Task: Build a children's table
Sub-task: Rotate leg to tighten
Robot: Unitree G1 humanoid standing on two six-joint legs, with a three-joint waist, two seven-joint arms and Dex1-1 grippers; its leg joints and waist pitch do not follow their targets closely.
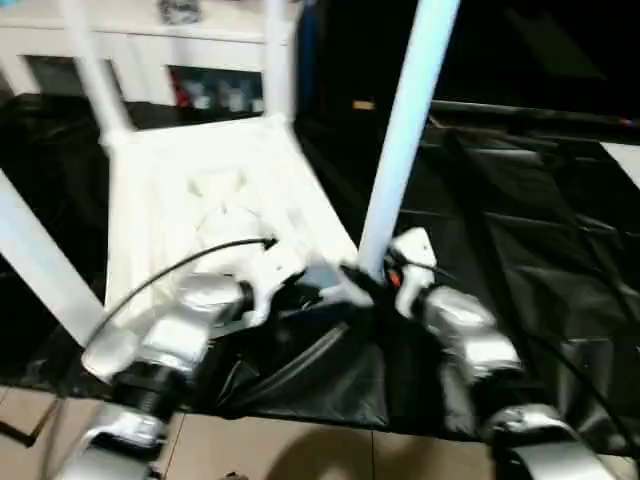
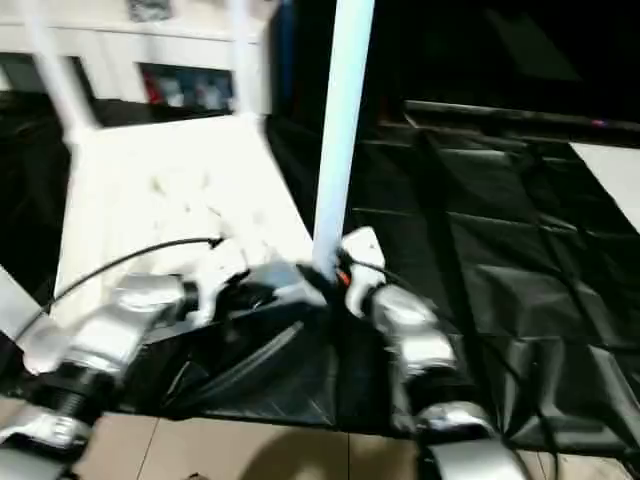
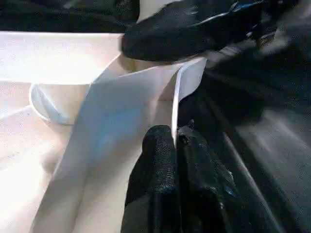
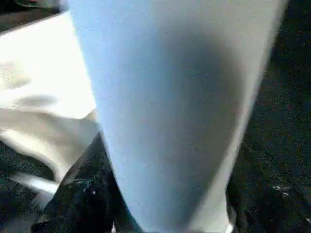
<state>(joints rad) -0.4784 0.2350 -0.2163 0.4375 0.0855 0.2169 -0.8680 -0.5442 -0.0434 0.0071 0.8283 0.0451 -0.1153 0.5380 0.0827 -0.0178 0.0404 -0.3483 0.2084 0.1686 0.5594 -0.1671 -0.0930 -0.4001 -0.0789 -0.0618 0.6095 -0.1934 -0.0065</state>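
Leg-fitting step — tabletop (image 1: pixel 200 200) lies upside down on black sheeting (image 1: pixel 520 230). Right gripper (image 1: pixel 375 280) clasps near-corner leg (image 1: pixel 405 130); left gripper (image 3: pixel 176 145) pinches the rim. Next — judged — press leg home, vertical.

A: What lies under everything in the head view?

B: A black sheet (image 1: pixel 520 230), creased and glossy, spreads across most of the frame, from the left edge to the right, with folds running through its right half.

A: And along the bottom edge?

B: A strip of beige tiled floor (image 1: pixel 300 450) shows below the sheet's front hem.

A: Anything at the top?

B: Along the upper left stands a white cabinet (image 1: pixel 150 40) with glass-fronted doors; blurred red and pale items show behind the glass (image 1: pixel 215 92). To its right the background is dark. At the far right edge, a pale surface (image 1: pixel 625 160) meets the sheet.
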